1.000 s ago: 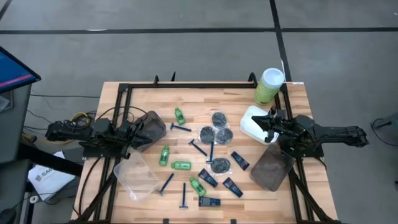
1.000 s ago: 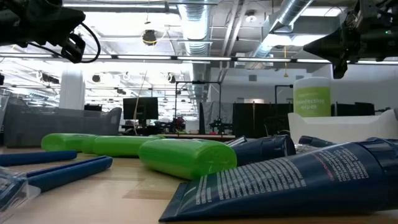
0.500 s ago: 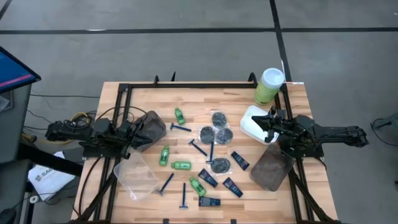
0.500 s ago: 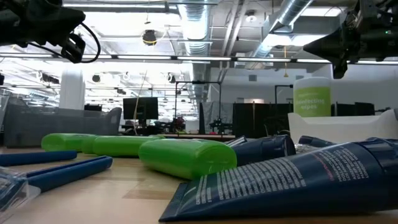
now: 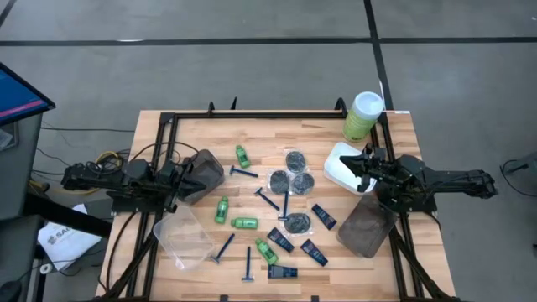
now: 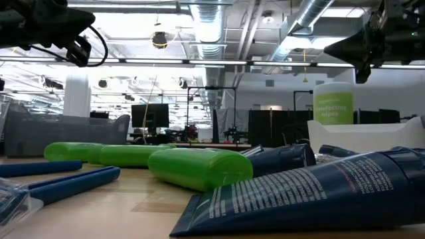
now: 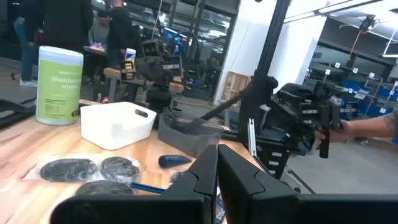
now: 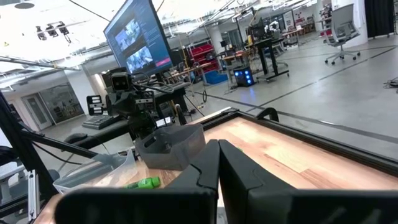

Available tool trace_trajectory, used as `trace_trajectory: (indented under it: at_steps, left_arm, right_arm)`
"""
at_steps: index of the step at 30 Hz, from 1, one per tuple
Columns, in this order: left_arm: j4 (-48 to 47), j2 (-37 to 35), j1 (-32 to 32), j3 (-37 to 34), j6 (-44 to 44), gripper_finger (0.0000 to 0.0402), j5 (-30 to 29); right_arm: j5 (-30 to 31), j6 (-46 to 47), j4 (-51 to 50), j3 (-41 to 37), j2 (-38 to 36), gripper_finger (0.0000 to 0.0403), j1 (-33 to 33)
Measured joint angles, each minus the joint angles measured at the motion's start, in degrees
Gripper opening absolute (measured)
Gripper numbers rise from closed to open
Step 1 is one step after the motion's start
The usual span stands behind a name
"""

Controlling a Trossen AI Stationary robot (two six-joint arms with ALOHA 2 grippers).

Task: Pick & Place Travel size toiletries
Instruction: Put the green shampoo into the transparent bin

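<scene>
Toiletries [image 5: 277, 205] lie scattered over the middle of the worktop [image 5: 193, 126]: green bottles, razors, round tins and blue tubes. None sits in a tub. Left gripper [image 5: 179, 178] waits at nine o'clock, right gripper [image 5: 362, 164] at three o'clock, both with jaws pressed together and holding nothing. Nothing has shifted over the last second. Judgement: picking has not begun.

The wooden bench [image 5: 193, 126] carries green mini bottles [image 5: 245, 222], blue razors [image 5: 244, 172], dark tins [image 5: 295, 159] and dark-blue tubes [image 5: 324, 216] scattered between the left end effector [image 5: 179, 179] and right end effector [image 5: 362, 170], plus tubs and a canister [image 5: 363, 116].
</scene>
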Motion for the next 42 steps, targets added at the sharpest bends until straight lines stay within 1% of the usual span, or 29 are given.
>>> trace_trajectory:
  at_steps: [3, 8, 10, 14, 17, 20, 22, 24, 29, 32, 37, 40, 42]
  left_arm:
    - [0.2, 0.0, 0.0, 0.0, 0.0, 0.0008, 0.0]
    - [2.4, 0.0, 0.0, 0.0, 0.0, 0.0008, -0.1]
    - [5.2, 0.0, 0.0, 0.0, 0.0, 0.0008, -1.7]
    - [15.0, 0.1, 0.0, 0.0, -0.4, 0.0008, -8.5]
    - [27.0, 1.2, 0.0, 0.0, -0.3, 0.0008, -13.3]
    - [39.7, 4.5, 0.0, 0.6, 2.5, 0.0008, -15.7]
    - [44.3, 7.5, 0.0, 2.8, 4.7, 0.0008, -17.3]
    - [44.4, 11.2, 0.0, 6.1, 6.9, 0.0008, -18.9]
    - [43.2, 25.5, 0.0, 16.0, 12.4, 0.0023, -25.9]
    - [38.3, 34.5, 0.0, 22.7, 15.9, 0.0045, -30.2]
    - [28.4, 47.8, 0.0, 33.1, 24.0, 0.0097, -30.7]
    - [23.6, 53.7, 0.5, 38.9, 24.3, 0.0138, -30.6]
    - [17.9, 56.6, 1.0, 42.6, 22.2, 0.0169, -30.4]
  right_arm:
    - [0.0, 0.4, 2.0, 0.0, 0.0, 0.0000, 0.0]
    - [0.0, 6.4, 2.5, 0.0, 0.0, 0.0000, 0.0]
    - [0.0, 8.2, 2.6, 0.0, 0.0, 0.0000, 0.0]
    - [0.0, 8.8, 2.8, 0.0, 0.0, 0.0000, 0.0]
    - [0.0, 8.5, 2.5, 0.0, 0.0, 0.0000, 0.0]
    - [0.0, 8.5, 2.1, 0.0, 0.0, 0.0000, 0.0]
    - [0.0, 8.5, 1.7, 0.0, 0.0, 0.0000, 0.0]
    - [0.0, 8.5, 1.4, 0.0, 0.0, 0.0000, 0.0]
    - [0.0, 8.3, 1.3, 0.0, 0.0, 0.0000, 0.0]
    - [0.0, 8.3, 1.2, 0.0, 0.0, 0.0000, 0.0]
    - [0.0, 8.3, 1.1, 0.0, 0.0, 0.0000, 0.0]
    - [0.0, 8.3, 0.9, 0.0, 0.0, 0.0000, 0.0]
    - [0.0, 8.3, 0.9, 0.0, 0.0, 0.0000, 0.0]
